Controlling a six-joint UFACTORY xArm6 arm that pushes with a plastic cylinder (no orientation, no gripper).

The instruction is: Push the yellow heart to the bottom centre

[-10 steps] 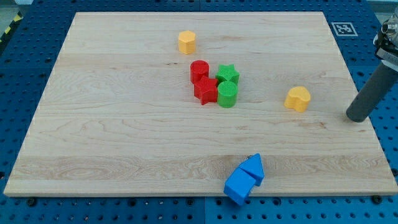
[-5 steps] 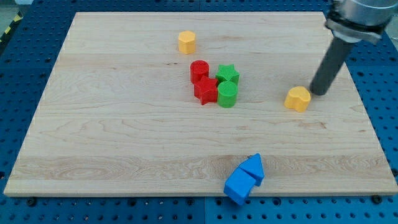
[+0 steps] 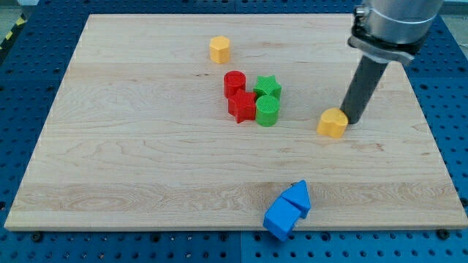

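The yellow heart (image 3: 333, 123) lies on the wooden board (image 3: 146, 161), right of the middle. My tip (image 3: 352, 117) touches its upper right side. The dark rod rises from there toward the view's top right. The heart is well above and to the right of the board's bottom centre.
A yellow hexagon-like block (image 3: 219, 50) sits near the top centre. A red cylinder (image 3: 234, 82), a red star (image 3: 241, 107), a green star (image 3: 268, 87) and a green cylinder (image 3: 267, 110) cluster mid-board. Two blue blocks (image 3: 288, 210) lie at the bottom edge.
My tip swept in from the right edge to the heart's upper right and pushed the heart a little to the left and down. The other blocks have not moved.
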